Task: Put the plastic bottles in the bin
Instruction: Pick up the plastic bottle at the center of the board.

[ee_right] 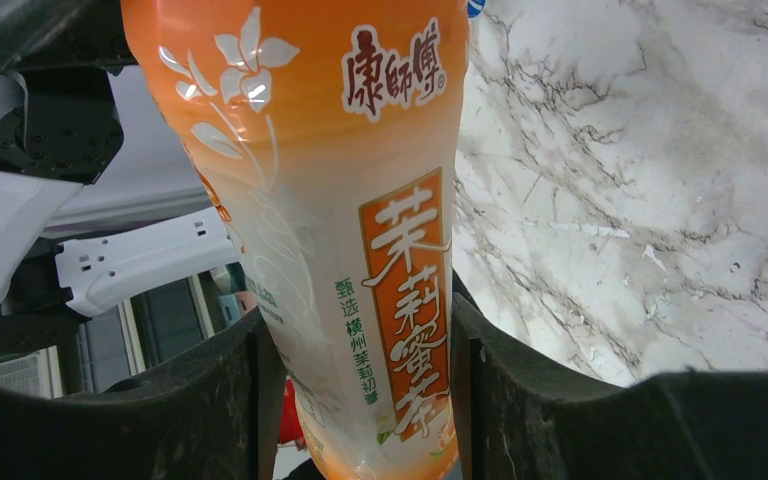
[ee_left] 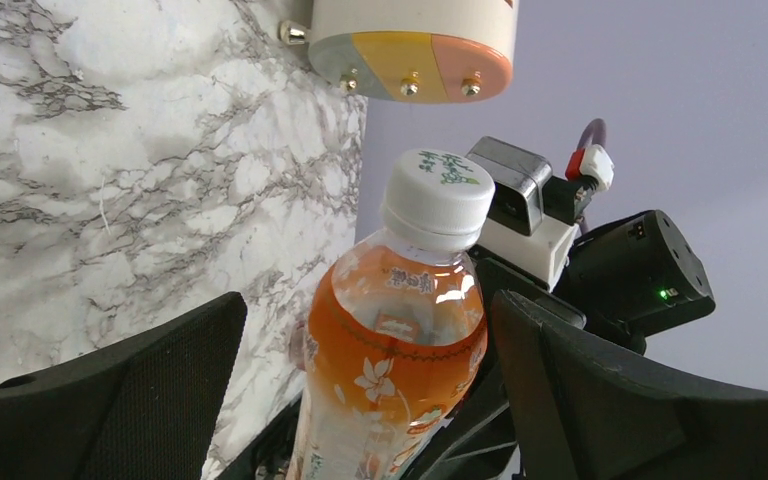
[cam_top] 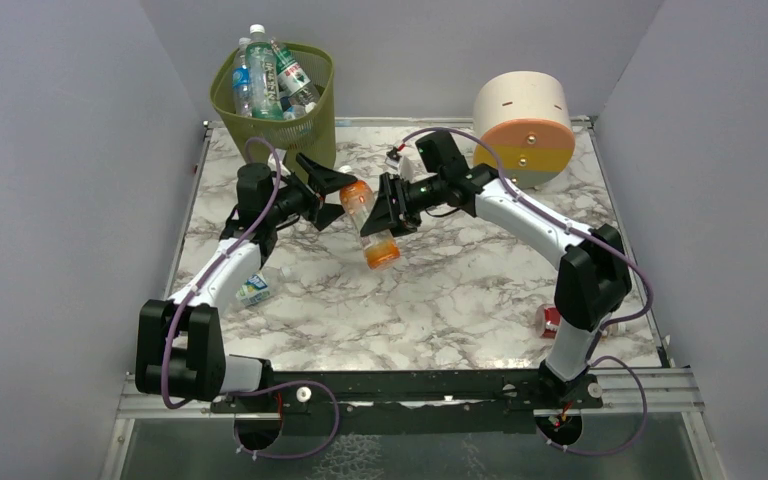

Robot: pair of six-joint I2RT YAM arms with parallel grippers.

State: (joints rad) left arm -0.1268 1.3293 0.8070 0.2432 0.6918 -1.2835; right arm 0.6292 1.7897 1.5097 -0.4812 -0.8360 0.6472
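Note:
An orange-labelled plastic bottle (cam_top: 372, 228) with a white cap hangs tilted above the middle of the marble table. My right gripper (cam_top: 385, 212) is shut on its labelled body (ee_right: 360, 200), with the fingers (ee_right: 210, 400) pressed against both sides. My left gripper (cam_top: 335, 195) is open and straddles the bottle's upper part (ee_left: 395, 340). A gap shows beside its left finger (ee_left: 160, 390). The olive mesh bin (cam_top: 318, 100) stands at the back left with several clear bottles (cam_top: 265, 75) standing up out of it. Another small bottle (cam_top: 253, 290) lies on the table under my left arm.
A cream cylinder (cam_top: 525, 125) with an orange, yellow and grey face sits at the back right. A red item (cam_top: 550, 320) lies by the right arm's base. Grey walls close in the table on three sides.

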